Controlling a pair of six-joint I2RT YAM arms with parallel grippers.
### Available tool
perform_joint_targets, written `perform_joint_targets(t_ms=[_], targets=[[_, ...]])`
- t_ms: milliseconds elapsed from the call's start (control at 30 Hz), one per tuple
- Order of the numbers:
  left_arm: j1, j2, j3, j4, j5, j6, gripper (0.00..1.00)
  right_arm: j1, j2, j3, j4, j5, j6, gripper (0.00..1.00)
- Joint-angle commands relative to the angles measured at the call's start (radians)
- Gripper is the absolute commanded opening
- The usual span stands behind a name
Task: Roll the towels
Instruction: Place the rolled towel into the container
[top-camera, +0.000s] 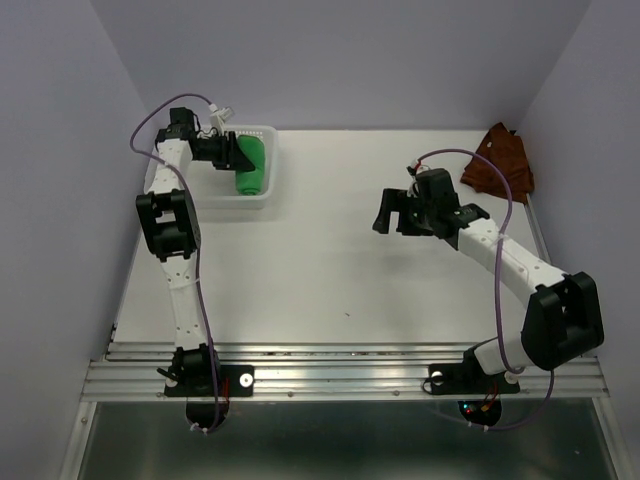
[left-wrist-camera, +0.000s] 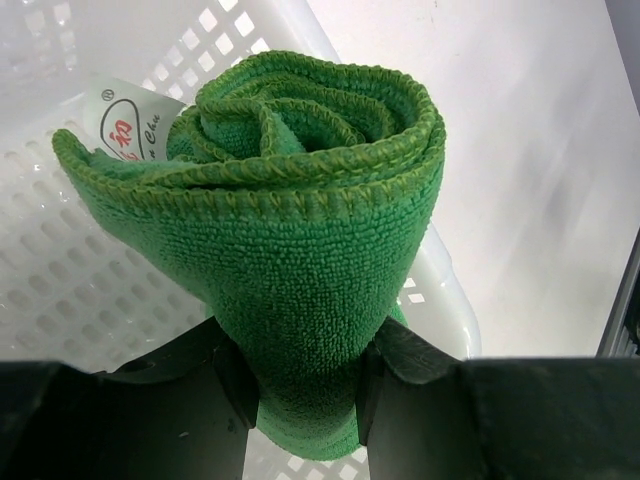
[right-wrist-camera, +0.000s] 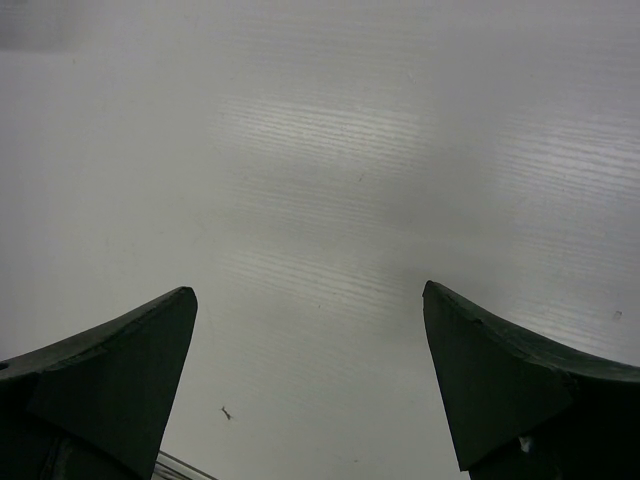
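Note:
A bright green towel (top-camera: 251, 167) (left-wrist-camera: 300, 230), rolled into a tight cylinder with a white label at one end, hangs over the white perforated basket (top-camera: 262, 196) (left-wrist-camera: 90, 290) at the back left. My left gripper (top-camera: 237, 152) (left-wrist-camera: 302, 385) is shut on the roll, its fingers squeezing the sides. The rust reddish-brown towel (top-camera: 499, 160) lies crumpled at the back right corner of the table. My right gripper (top-camera: 391, 213) (right-wrist-camera: 310, 385) hovers open over bare table near the middle right, with nothing between its fingers.
The grey side walls stand close on the left and right. An aluminium rail (top-camera: 340, 370) runs along the near edge where the arm bases sit.

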Motion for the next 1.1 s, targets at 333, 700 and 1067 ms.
perform_joint_targets(t_ms=[333, 700, 1067], targets=[[0.003, 0.101, 0.127, 0.043, 0.003, -0.047, 0.00, -0.004, 0.064, 0.080, -0.001, 0.029, 0.001, 1.00], [-0.024, 0.138, 0.153, 0.080, -0.205, -0.099, 0.00, -0.004, 0.113, 0.095, -0.007, 0.017, 0.006, 1.00], [-0.027, 0.151, 0.165, 0.102, -0.287, -0.139, 0.43, -0.004, 0.124, 0.098, -0.010, 0.012, 0.010, 1.00]])
